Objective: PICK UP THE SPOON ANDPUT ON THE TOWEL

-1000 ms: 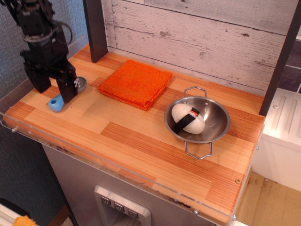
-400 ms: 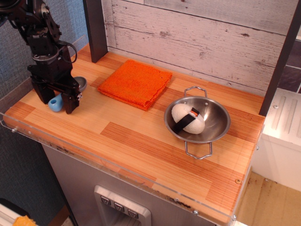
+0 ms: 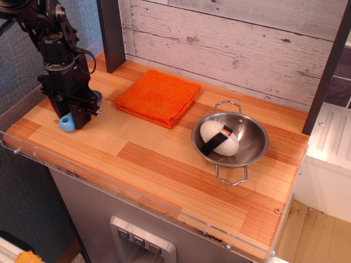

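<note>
The spoon [image 3: 66, 124] lies on the wooden counter at the far left. Its light-blue handle end pokes out in front of my gripper, and a sliver of its grey bowl shows behind it. My gripper [image 3: 72, 120] is down at counter level, and its dark fingers look closed in on the spoon's handle. The middle of the spoon is hidden by the fingers. The orange towel [image 3: 158, 97] lies flat to the right of the gripper, apart from it, with nothing on it.
A steel two-handled bowl [image 3: 259, 138] holding a white ball with a black band [image 3: 219, 138] sits right of the towel. A dark post [image 3: 112, 33] stands behind the towel's left corner. A clear acrylic lip [image 3: 137, 193] runs along the counter's front edge.
The gripper dropped from above the spoon to counter level. Its fingers then drew in from a wide straddle to a narrow hold around the handle. The spoon barely shifted.
</note>
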